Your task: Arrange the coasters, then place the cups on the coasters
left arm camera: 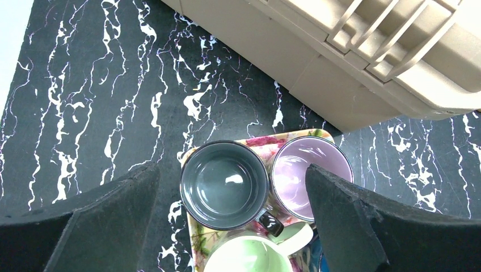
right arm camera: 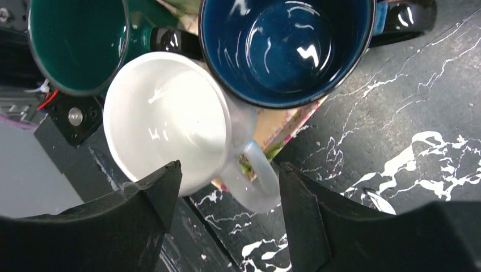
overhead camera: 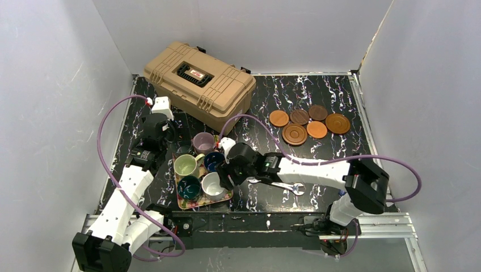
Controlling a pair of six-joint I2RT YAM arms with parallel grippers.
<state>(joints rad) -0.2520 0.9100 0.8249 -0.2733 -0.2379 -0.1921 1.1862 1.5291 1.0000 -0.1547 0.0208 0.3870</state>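
Right gripper (right arm camera: 230,167) straddles the handle (right arm camera: 258,175) of the white mug (right arm camera: 164,119), jaws apart and unclamped — left gripper (left arm camera: 231,169) gapes too. Coasters (overhead camera: 309,123) lie bunched; every cup (overhead camera: 186,165) sits on the floral tray (overhead camera: 198,205) — none placed.

My left arm (overhead camera: 122,195) and right arm (overhead camera: 317,170) are made of smooth white shells joined by blocky black housings. A purple cable (overhead camera: 104,141) curves along the left one, and a second purple cable (overhead camera: 404,170) curves round the right. A white box (overhead camera: 161,105) with a red spot beside it caps my left wrist. The left gripper (left arm camera: 232,175) and right gripper (right arm camera: 227,170) both have thick, matt black fingers (left arm camera: 113,221), wedge-shaped with flat, angled faces and a slightly grainy surface.
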